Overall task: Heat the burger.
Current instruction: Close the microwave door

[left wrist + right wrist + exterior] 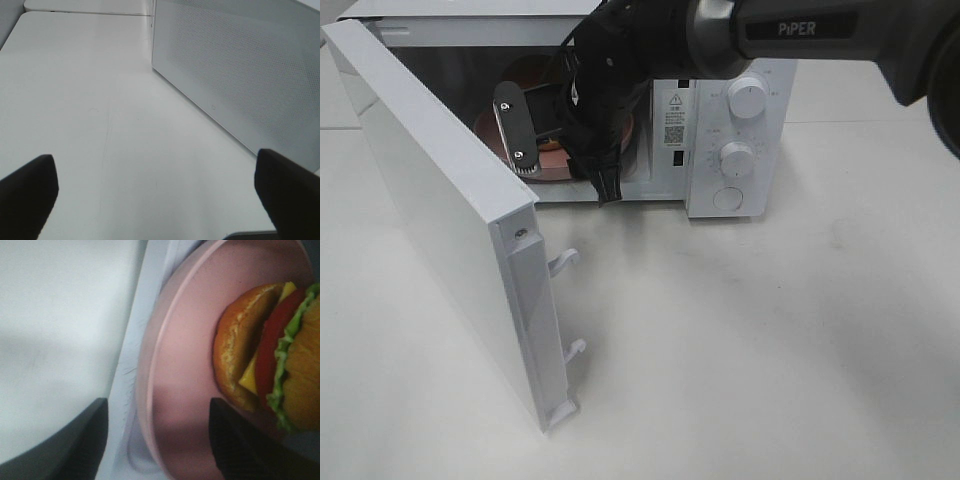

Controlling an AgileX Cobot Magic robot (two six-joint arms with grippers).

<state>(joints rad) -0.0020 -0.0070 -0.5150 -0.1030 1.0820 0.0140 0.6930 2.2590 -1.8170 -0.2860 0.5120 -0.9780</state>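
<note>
The burger (272, 355), with a golden-brown bun, green lettuce, red tomato and yellow cheese, lies on a round pink plate (185, 340) in the right wrist view. In the exterior high view the plate (552, 162) sits inside the open white microwave (740, 100), and the burger is mostly hidden behind my right gripper (563, 158). My right gripper (159, 407) is at the microwave's opening with its jaws spread wide on either side of the plate's near rim, holding nothing. My left gripper (155, 157) is open and empty over bare table, out of the exterior high view.
The microwave door (430, 190) stands swung wide open to the left, with two latch hooks (565, 262) on its edge. Its meshed outer face (240, 75) is close to my left gripper. Two knobs (748, 97) and a button are on the control panel.
</note>
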